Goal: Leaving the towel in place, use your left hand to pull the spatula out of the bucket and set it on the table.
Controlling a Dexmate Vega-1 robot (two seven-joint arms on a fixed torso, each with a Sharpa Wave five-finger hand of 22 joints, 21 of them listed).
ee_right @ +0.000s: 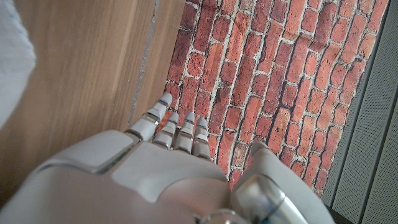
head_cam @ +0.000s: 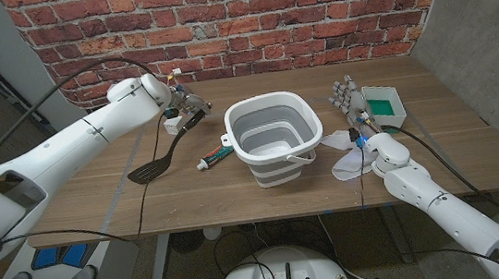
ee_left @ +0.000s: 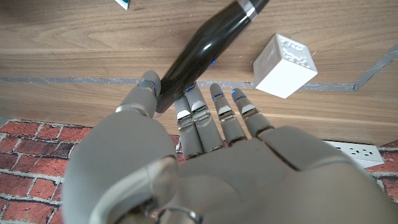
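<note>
The black spatula [head_cam: 160, 158] slants down from my left hand [head_cam: 181, 104] to the table, its slotted head [head_cam: 146, 172] touching the wood left of the bucket. In the left wrist view the glossy handle [ee_left: 205, 43] is pinched between my thumb [ee_left: 149, 84] and fingertips [ee_left: 196, 102]. The grey and white bucket [head_cam: 272, 137] stands mid-table with nothing visible inside. A crumpled white towel [head_cam: 348, 152] lies just right of the bucket, also seen as white cloth [ee_right: 12, 56]. My right hand [head_cam: 352, 101] stands beside the towel, fingers straight and holding nothing.
A toothpaste tube [head_cam: 214, 157] lies between the spatula and the bucket. A small white cube [head_cam: 172, 124] [ee_left: 286, 57] sits under my left hand. A white tray with green inside [head_cam: 384, 107] stands at the back right. The brick wall [head_cam: 237, 20] backs the table.
</note>
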